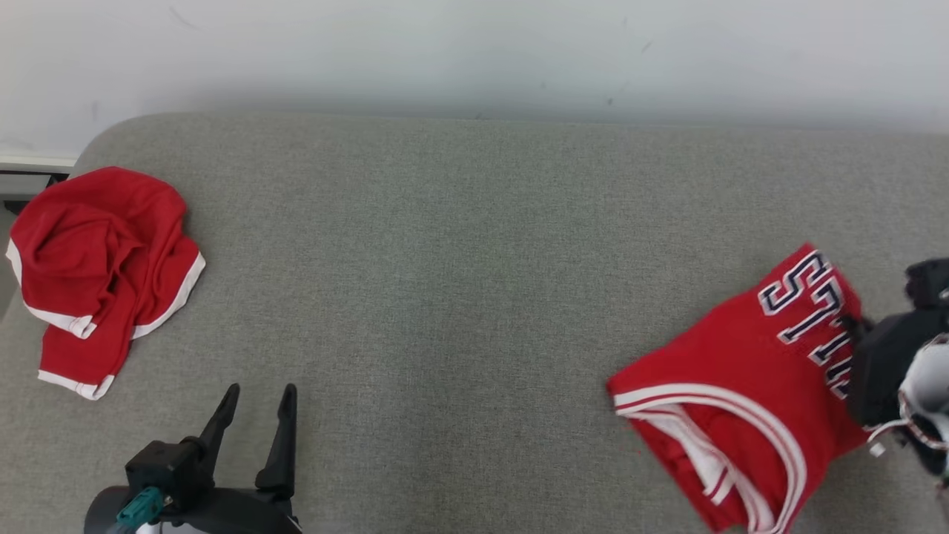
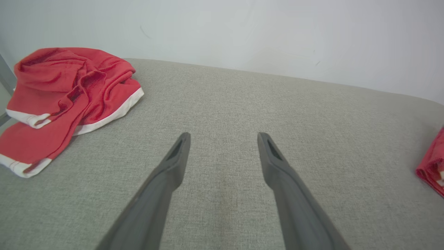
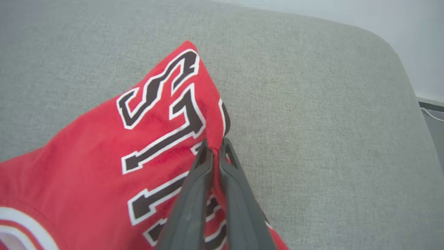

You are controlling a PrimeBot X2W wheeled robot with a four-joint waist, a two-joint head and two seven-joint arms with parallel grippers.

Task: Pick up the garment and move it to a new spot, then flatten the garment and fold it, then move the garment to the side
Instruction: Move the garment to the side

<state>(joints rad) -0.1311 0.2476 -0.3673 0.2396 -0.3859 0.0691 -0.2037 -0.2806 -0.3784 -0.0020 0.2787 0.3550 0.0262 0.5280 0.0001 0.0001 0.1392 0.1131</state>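
Since it looks soft and light, the red lettered jersey [image 3: 76,173] is being pinched at its edge by the right tool [image 3: 215,146].

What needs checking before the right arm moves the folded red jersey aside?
1. Right gripper shut on the edge of the folded red jersey with dark lettering: ok.
2. All folded layers caught in the pinch: cannot tell.
3. Left gripper open, apart from the jersey: ok.
4. Crumpled red garment with white trim far off at the left of the grey fabric surface, out of the way: ok.
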